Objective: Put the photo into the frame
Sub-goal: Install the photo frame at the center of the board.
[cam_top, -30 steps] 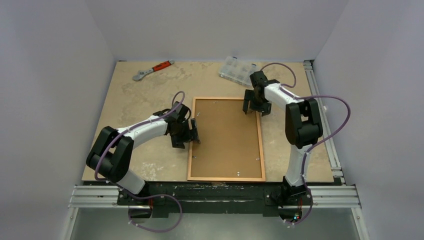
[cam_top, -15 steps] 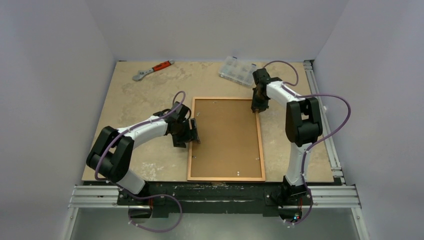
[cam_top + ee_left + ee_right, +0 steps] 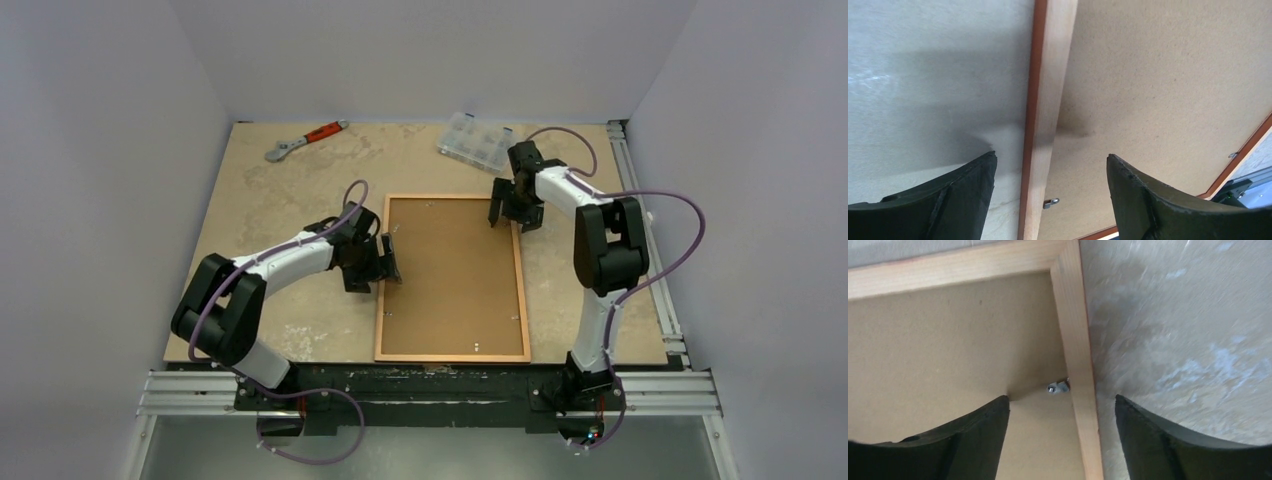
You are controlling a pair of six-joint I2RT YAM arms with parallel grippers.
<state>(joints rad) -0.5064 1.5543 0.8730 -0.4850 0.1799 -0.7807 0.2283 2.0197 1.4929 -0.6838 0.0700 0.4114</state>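
Note:
The frame lies back side up in the middle of the table, its pale wood rails around a brown backing board. The photo is hidden. My left gripper is open and straddles the frame's left rail, one finger over the table and one over the board, with a small metal clip between them. My right gripper is open at the far right corner, straddling the right rail just below a metal clip. Neither gripper holds anything.
A red-handled wrench lies at the back left of the table. A clear plastic compartment box sits at the back, just beyond the right gripper. Aluminium rails run along the table's right edge.
The right gripper closed half a second ago at the frame's far right corner and has opened wide again there. The left gripper has barely moved.

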